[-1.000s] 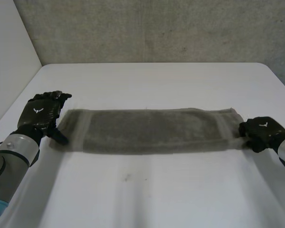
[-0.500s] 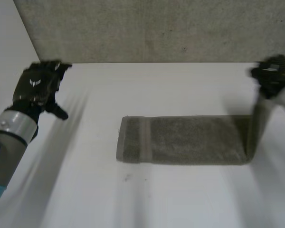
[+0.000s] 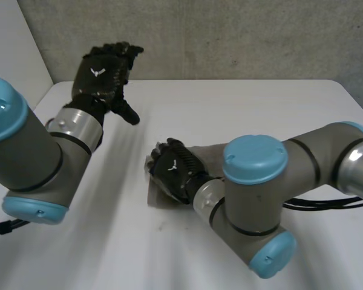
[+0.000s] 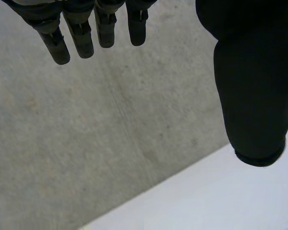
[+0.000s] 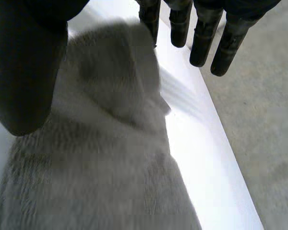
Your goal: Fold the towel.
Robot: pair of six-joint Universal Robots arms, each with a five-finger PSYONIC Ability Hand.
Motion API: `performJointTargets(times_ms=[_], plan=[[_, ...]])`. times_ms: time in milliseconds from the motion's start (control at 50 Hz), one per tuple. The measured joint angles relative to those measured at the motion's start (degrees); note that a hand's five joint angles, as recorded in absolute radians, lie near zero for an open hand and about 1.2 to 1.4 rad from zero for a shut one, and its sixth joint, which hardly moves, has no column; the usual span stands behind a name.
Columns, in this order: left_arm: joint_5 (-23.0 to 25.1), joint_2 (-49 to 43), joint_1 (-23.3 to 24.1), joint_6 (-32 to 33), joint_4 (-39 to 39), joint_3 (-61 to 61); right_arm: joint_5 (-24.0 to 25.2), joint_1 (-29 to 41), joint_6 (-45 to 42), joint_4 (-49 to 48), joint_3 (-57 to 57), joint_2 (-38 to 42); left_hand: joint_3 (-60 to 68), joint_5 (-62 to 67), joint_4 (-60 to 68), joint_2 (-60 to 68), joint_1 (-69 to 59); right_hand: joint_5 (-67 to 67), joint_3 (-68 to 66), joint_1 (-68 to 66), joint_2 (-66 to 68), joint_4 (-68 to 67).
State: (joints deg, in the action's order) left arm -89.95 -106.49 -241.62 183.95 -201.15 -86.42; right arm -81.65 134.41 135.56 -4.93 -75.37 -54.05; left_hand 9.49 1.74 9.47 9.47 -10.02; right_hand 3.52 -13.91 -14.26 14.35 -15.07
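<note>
Hanging at far left above the table's (image 3: 242, 103) back corner: left hand (image 3: 103, 67). Its fingers (image 4: 81, 38) are straight and spread with the thumb apart, and it holds nothing. The left wrist view looks past them at the concrete wall (image 4: 110, 134) and the table edge. This hand is well apart from the towel (image 3: 155, 197).

Middle: right hand (image 3: 174, 171) sits over the towel's left end. In the right wrist view the grey towel lies on the table under the palm, and a bunched hump of it stands up between the thumb and the fingers (image 5: 201, 38). The fingers are straight and set off from the thumb, not closed on the cloth. The nearest finger is just beside the hump; can't tell if it touches.

Right: right arm (image 3: 254, 181) reaches across the table and covers most of the rest of the towel.
</note>
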Motion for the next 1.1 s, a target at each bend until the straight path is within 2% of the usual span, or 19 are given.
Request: performJointTargets(times_ms=[60,180,300,380,420,460,500,540,640,800,840,880,920,940,1040,1100], plan=[[-0.11,-1.2,0.4,-0.43,-0.02,-0.38,-1.08,-2.85,2.95,-0.02,-4.13,-3.9,0.0,0.0,0.0,0.0,0.0,0.0,0.01,0.6,0.0,0.0],[-0.1,-3.28,0.83,-1.13,0.04,-1.09,-1.68,-13.83,11.53,-0.03,-14.77,-12.07,0.0,0.0,0.0,0.0,0.0,0.0,0.01,0.83,0.0,0.0],[-0.21,-6.25,2.13,-1.26,0.39,-2.11,-1.23,-23.2,14.07,-0.7,-23.92,-15.44,0.0,0.0,0.0,0.0,0.0,0.0,0.01,0.79,0.03,0.0],[-0.33,-8.42,3.07,-1.14,0.5,-2.96,-1.01,-26.59,12.37,-1.88,-27.24,-15.43,0.0,0.0,0.0,0.0,0.0,14.33,-13.98,-13.43,13.39,-12.08],[-0.42,-9.91,3.7,-1.01,0.55,-3.52,-1.0,-28.05,10.26,-3.16,-28.51,-14.81,0.0,0.0,0.0,0.0,0.0,36.73,-35.51,-34.95,35.69,-34.25],[-0.55,-10.78,4.06,-0.92,0.6,-3.94,-1.06,-28.61,8.69,-4.09,-28.78,-14.24,0.0,0.0,0.0,0.0,0.0,52.36,-51.27,-51.12,53.24,-50.1],[-0.75,-11.33,4.31,-0.84,0.66,-4.31,-1.12,-28.81,6.94,-4.92,-28.59,-13.58,0.0,0.0,0.0,0.0,0.0,62.45,-61.64,-59.89,62.09,-60.26],[-1.04,-11.38,4.43,-0.8,0.75,-4.54,-1.21,-28.7,5.55,-5.46,-27.77,-13.13,0.0,0.0,0.0,0.0,0.0,64.38,-62.79,-62.73,62.52,-61.83],[-1.87,-9.39,4.38,-0.85,1.19,-4.65,-1.62,-27.52,3.97,-5.8,-23.54,-12.71,0.0,0.0,0.0,0.0,0.0,64.42,-62.79,-62.78,62.52,-61.83],[-2.4,-3.2,3.63,-1.1,1.72,-4.03,-1.8,-20.26,7.66,-5.19,-15.54,-13.26,0.0,0.0,0.0,0.0,0.0,64.36,-62.78,-62.77,62.52,-61.83],[-2.42,-1.94,3.41,-1.15,1.74,-3.92,-2.07,-18.56,8.78,-4.49,-14.05,-13.33,0.0,0.0,0.0,-0.01,0.0,54.14,-52.16,-52.07,51.68,-52.19],[-2.43,-0.57,3.06,-1.2,1.75,-3.94,-2.66,-17.31,10.05,-3.16,-13.17,-13.39,0.0,0.0,0.0,-0.01,0.0,29.91,-29.75,-28.27,28.43,-28.79],[-2.42,0.17,2.8,-1.22,1.77,-4.11,-3.06,-17.01,11.37,-2.02,-13.56,-13.52,0.0,0.0,0.0,-0.01,0.0,15.91,-15.66,-15.44,14.74,-15.47],[-2.41,0.42,2.7,-1.22,1.78,-4.22,-3.12,-17.16,12.2,-1.59,-14.24,-13.63,0.0,0.0,0.0,-0.01,0.0,12.32,-12.87,-12.58,12.19,-12.22],[-2.36,0.91,2.45,-1.23,1.81,-4.89,-1.18,-21.83,17.06,-1.48,-21.25,-15.09,0.0,0.0,0.0,-0.01,0.0,10.79,-11.99,-11.6,11.72,-11.0],[-2.36,0.79,2.51,-1.23,1.82,-5.14,1.99,-26.86,18.8,-2.75,-26.19,-16.06,0.0,0.0,0.0,-0.01,0.0,14.41,-13.46,-13.11,12.81,-12.39]])
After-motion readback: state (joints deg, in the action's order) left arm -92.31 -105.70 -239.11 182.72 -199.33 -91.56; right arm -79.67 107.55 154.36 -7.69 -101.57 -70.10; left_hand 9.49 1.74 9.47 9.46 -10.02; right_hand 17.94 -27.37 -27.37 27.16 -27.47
